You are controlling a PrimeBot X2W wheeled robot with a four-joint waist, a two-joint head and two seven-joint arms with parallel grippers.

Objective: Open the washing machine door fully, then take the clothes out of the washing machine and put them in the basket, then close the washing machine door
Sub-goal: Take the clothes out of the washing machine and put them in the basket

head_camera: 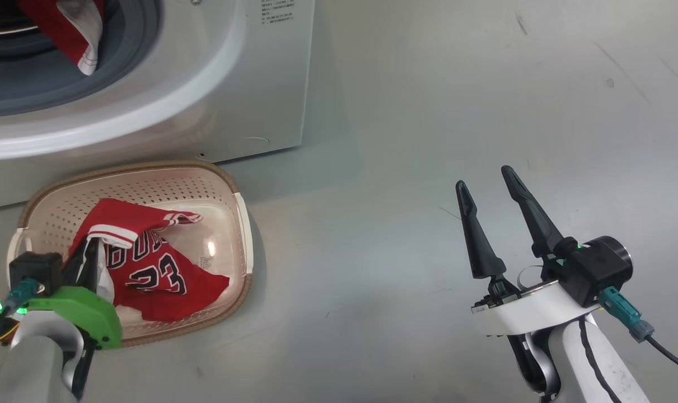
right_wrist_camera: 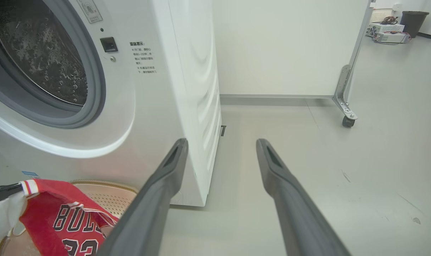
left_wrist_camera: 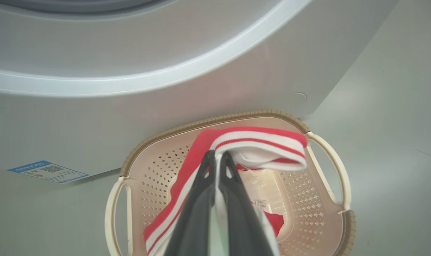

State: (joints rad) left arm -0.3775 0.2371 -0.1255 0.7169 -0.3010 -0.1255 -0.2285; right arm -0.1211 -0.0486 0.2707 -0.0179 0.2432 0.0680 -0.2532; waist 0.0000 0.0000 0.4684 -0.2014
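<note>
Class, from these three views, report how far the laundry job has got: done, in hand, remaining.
Done: the white front-loading washing machine stands open. In hand: the shut left hand holds a red BULLS jersey lying partly in the cream perforated plastic basket, not released. Left: another red-and-white garment hangs at the machine's mouth; then the machine needs closing.

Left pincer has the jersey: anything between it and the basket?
Nothing visible stands in the way. The left pincer is shut on the jersey's striped trim directly above the basket, and the cloth already drapes down inside it.
</note>
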